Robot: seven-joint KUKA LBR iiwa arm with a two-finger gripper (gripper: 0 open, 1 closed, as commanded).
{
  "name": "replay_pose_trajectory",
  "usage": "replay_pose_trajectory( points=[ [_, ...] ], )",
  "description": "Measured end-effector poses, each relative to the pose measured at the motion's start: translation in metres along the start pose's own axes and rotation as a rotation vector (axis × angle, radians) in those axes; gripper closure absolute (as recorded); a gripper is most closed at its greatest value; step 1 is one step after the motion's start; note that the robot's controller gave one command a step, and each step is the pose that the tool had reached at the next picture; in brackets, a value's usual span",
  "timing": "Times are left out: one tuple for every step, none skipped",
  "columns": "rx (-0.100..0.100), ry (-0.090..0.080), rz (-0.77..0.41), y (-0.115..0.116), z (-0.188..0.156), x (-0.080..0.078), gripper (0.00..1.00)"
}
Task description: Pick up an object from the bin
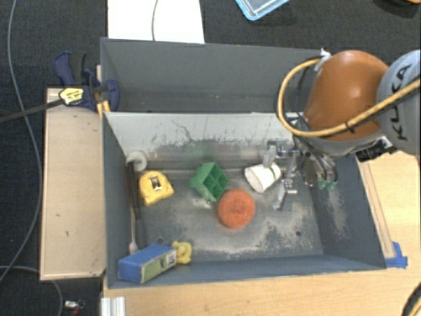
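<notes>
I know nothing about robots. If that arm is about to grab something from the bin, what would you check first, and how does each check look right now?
1. Gripper is inside the walls of the grey metal bin, over the right part of the floor: ok.
2. A thing is within reach: a small white cup-like piece lies just left of the gripper: ok.
3. White piece is clear of the green ribbed plastic block: ok.
4. White piece is clear of the orange round ball: very close, cannot tell.
5. Gripper is not already holding something: cannot tell.
6. Yellow tape measure and blue box are out of the way at the left: ok.
</notes>
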State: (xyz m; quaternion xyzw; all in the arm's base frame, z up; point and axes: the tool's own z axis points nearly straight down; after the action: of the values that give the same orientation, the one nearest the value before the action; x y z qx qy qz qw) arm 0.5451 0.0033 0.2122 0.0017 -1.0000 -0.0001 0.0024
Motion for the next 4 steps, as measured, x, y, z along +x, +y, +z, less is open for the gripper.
replay_pose_trajectory(
  points=[
    [0.0,-0.008,0.0,0.0,-0.004,-0.002,0.0],
    [0.0,-0.012,-0.114,0.012,0.049,-0.009,0.0],
    [0.003,-0.019,-0.357,0.034,0.082,-0.034,0.0],
    [0.001,-0.011,-0.251,0.038,0.074,-0.022,0.0]
  ],
)
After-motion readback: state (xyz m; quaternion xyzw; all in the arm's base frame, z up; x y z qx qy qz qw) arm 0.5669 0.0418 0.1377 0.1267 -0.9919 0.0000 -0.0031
